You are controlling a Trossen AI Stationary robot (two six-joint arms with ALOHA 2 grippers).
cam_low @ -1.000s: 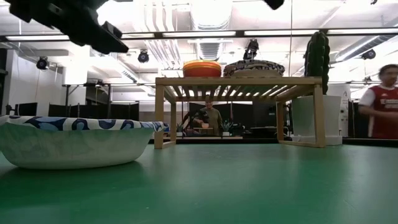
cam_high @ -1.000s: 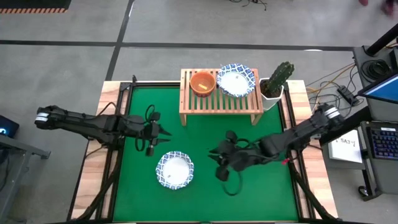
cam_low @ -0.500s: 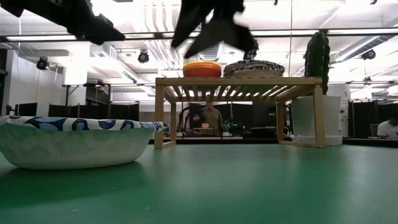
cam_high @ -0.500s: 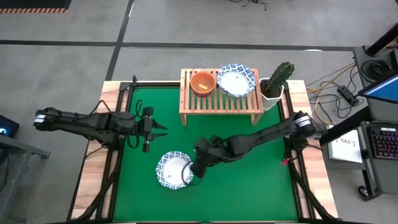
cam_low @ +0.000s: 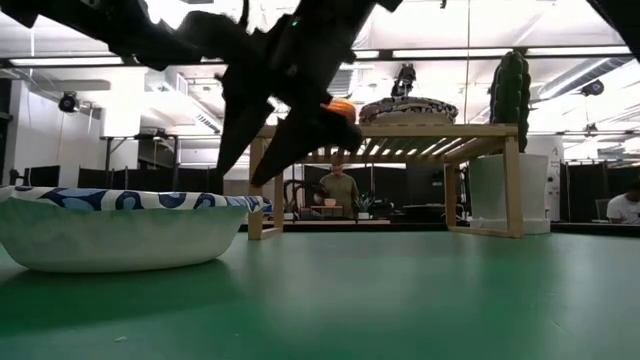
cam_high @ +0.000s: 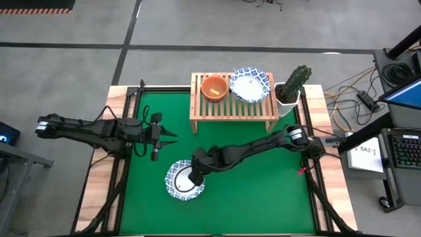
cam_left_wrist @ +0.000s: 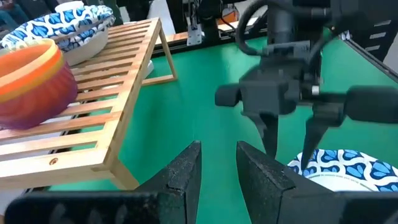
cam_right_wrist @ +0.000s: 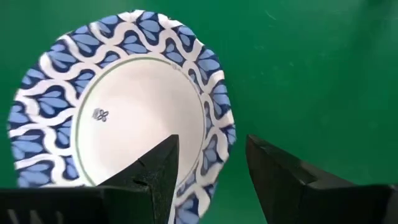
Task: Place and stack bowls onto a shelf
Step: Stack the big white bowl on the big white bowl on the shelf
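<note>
A white bowl with a blue patterned rim point(cam_high: 184, 180) point(cam_right_wrist: 118, 118) rests on its base on the green mat, near the front. My right gripper point(cam_high: 192, 176) point(cam_right_wrist: 211, 155) hovers open just above the bowl's right rim, one finger over the inside and one outside. Left of the shelf, my left gripper point(cam_high: 172, 137) point(cam_left_wrist: 217, 158) hangs over the mat, open and holding nothing. The light-wood shelf point(cam_high: 233, 108) carries an orange-red bowl point(cam_high: 214, 87) and a second blue-rimmed bowl point(cam_high: 249, 84) side by side on its slats.
A white pot with a cactus point(cam_high: 294, 84) stands right of the shelf at the mat's far right corner. Wooden table borders point(cam_high: 99, 191) flank the mat. People show in the room beyond the table in the low view.
My right gripper has swept from the mat's middle toward the table's left edge and come down over the right rim of the bowl on the mat. The bowl has stayed where it was.
</note>
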